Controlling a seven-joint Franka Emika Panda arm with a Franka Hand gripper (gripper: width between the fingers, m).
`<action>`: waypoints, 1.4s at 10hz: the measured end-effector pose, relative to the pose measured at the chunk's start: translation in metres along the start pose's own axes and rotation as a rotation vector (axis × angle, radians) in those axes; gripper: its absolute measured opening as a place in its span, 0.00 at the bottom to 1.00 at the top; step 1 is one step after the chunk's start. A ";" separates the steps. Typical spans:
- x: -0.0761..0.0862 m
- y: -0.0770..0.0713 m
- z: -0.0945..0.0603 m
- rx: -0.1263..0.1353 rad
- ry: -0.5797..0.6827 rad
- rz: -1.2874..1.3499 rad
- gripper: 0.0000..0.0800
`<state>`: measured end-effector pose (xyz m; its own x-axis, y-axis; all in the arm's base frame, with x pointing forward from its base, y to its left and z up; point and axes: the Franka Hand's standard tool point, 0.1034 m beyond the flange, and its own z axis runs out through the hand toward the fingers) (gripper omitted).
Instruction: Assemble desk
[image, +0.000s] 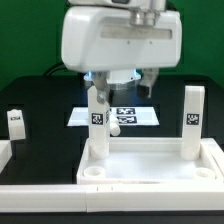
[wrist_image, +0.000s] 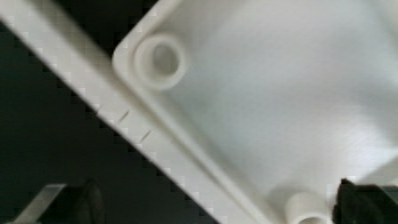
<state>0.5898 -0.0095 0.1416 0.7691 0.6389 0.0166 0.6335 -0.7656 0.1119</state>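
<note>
The desk tabletop (image: 150, 165) is a white rimmed tray lying upside down at the front. One white leg (image: 97, 122) with a tag stands upright in its far corner on the exterior view's left. A second leg (image: 192, 115) stands in the far right corner. A third leg (image: 15, 122) lies loose on the black table at the left. My gripper (image: 110, 88) hangs over the tabletop's front edge. In the wrist view my gripper (wrist_image: 217, 207) is open; an empty corner socket (wrist_image: 311, 216) sits between the fingers, nearer one dark finger (wrist_image: 365, 205). An empty corner socket (wrist_image: 157, 60) shows beyond.
The marker board (image: 128, 115) lies flat behind the tabletop. White border rails run along the front (image: 100, 196) and the left edge (image: 4, 152). A green wall closes the back.
</note>
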 end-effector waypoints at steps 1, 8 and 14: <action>-0.007 -0.007 -0.008 0.004 0.002 0.116 0.81; -0.051 -0.031 -0.025 0.041 -0.011 0.253 0.81; -0.097 -0.049 -0.007 0.136 -0.178 0.322 0.81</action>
<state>0.4832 -0.0334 0.1415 0.9254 0.3502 -0.1448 0.3534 -0.9355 -0.0036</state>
